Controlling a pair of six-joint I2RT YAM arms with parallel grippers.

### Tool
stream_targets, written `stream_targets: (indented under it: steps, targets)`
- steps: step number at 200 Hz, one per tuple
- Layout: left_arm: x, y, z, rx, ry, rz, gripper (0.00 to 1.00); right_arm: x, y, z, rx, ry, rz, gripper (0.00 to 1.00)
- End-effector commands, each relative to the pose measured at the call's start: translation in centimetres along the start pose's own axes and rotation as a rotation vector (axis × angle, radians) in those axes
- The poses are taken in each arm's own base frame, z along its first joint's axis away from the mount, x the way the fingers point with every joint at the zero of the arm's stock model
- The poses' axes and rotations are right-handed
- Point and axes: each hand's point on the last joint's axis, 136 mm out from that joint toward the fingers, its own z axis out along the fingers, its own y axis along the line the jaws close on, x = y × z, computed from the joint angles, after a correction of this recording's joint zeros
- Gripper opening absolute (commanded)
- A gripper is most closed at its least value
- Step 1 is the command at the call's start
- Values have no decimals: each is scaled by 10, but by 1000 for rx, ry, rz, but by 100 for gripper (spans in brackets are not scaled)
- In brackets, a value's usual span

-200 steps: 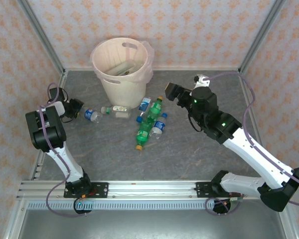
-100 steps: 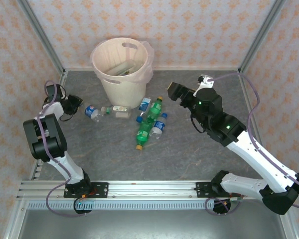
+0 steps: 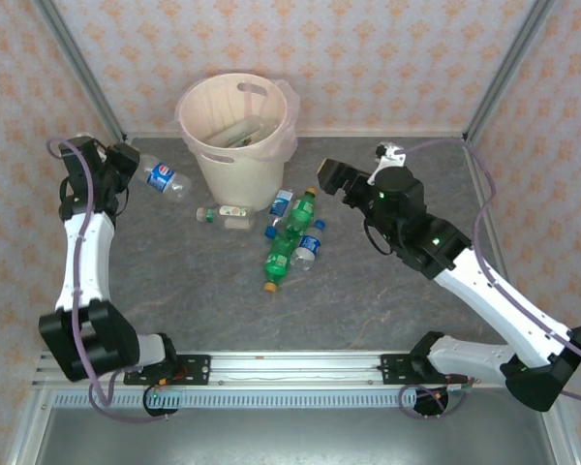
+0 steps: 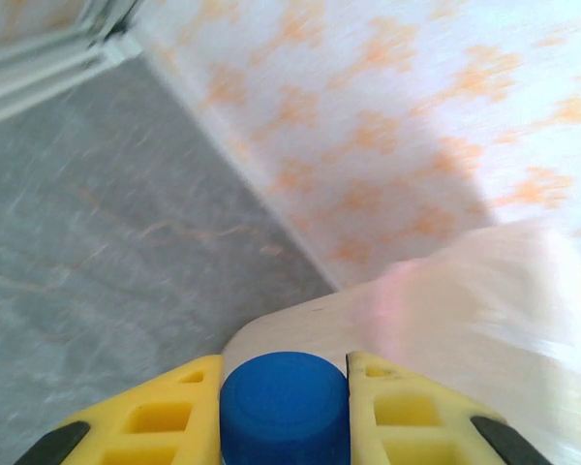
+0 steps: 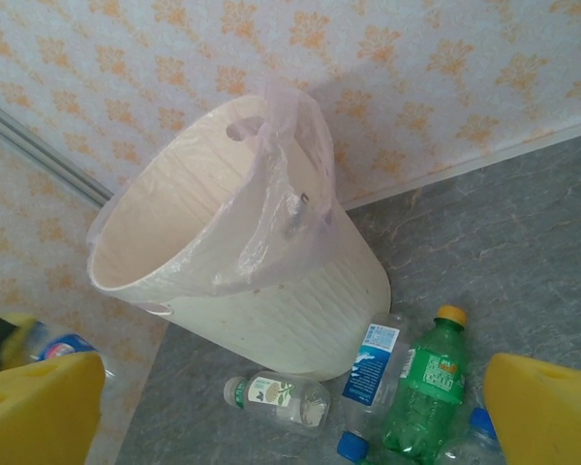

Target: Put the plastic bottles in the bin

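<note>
My left gripper (image 3: 136, 167) is shut on a clear bottle (image 3: 166, 178) with a blue label, held in the air left of the bin (image 3: 201, 145). In the left wrist view its blue cap (image 4: 286, 407) sits between the yellow fingers (image 4: 179, 407), with the bin's wall (image 4: 436, 320) close ahead. My right gripper (image 3: 335, 182) stands open above the floor, right of a cluster of bottles. That cluster includes a green bottle (image 5: 428, 383), a blue-labelled clear one (image 5: 376, 358) and a small clear one (image 5: 276, 397). The held bottle (image 5: 53, 344) peeks past the right gripper's left finger.
The cream bin (image 5: 271, 291) with its pinkish liner stands at the back centre against the patterned wall and holds some items. More bottles (image 3: 279, 257) lie on the grey floor in front of it. Metal frame posts mark the back corners.
My left arm has lifted the blue-labelled bottle off the floor and swung it up and back, nearer the bin. The right gripper shifted slightly and stays open.
</note>
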Motion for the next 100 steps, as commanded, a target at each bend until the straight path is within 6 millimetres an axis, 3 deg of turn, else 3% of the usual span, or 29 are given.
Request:
stream_targets:
  steps: [1,57,100]
  targets:
    - [-42,-60,-46,102,-219,41,25,-9,20,1,-63,-12,-5,100]
    - [-40,-168,-104,348,-379,144,25,-9,31,7,-86,-1,-11,100]
    - [-21,-231,-114,360,-509,353,24,-6,34,8,-91,8,-12,100]
